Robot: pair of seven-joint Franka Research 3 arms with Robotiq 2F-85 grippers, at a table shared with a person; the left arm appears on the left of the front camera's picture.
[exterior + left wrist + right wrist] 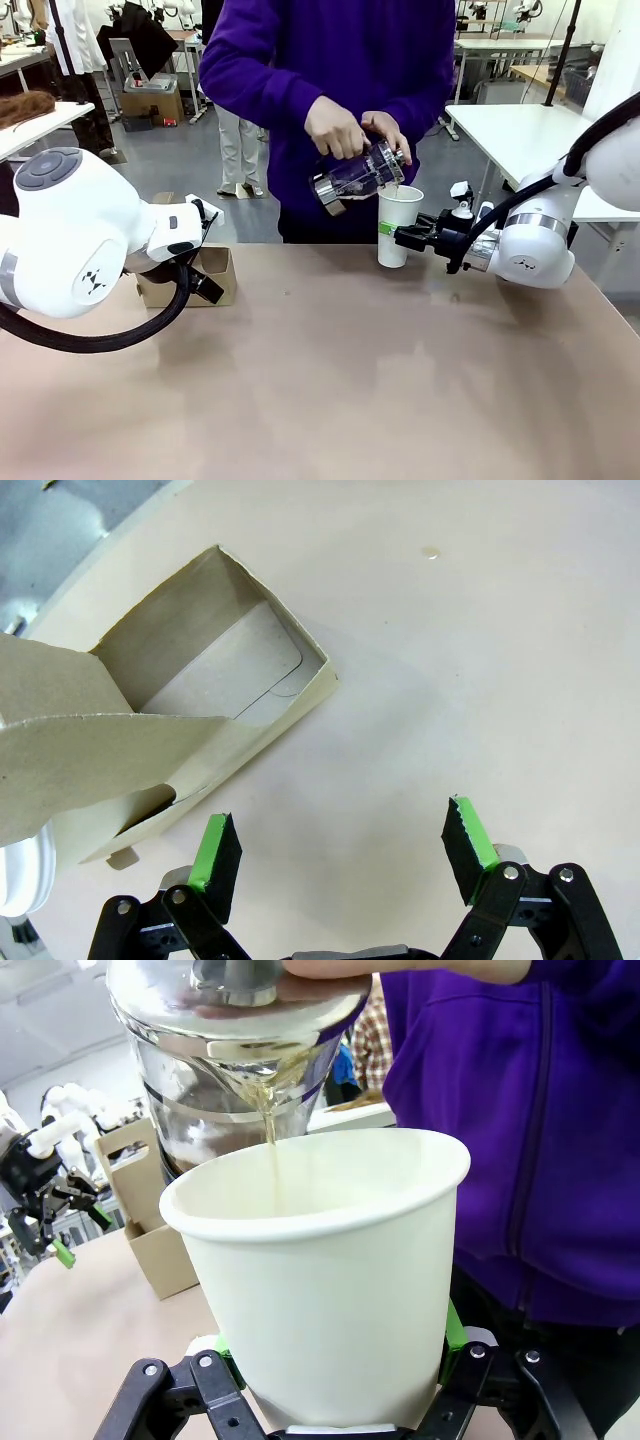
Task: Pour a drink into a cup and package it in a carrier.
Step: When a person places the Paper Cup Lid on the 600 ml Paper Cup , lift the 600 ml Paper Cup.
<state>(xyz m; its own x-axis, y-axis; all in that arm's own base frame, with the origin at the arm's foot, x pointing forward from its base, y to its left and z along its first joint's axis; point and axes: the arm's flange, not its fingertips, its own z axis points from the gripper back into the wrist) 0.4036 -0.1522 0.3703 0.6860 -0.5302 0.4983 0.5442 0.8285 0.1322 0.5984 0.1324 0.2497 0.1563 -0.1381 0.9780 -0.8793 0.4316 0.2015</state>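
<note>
A person in a purple top tilts a clear glass pitcher with both hands over the white paper cup. In the right wrist view a thin amber stream of the drink falls from the pitcher into the cup. My right gripper is shut on the cup's lower part, its green pads pressing on both sides. The brown cardboard carrier stands at the table's left. My left gripper hovers open beside the carrier, holding nothing.
The brown table is bare in the middle and front. A white table stands behind at the right. The carrier's upright handle tab shows beyond the cup, with my left arm's gripper farther off.
</note>
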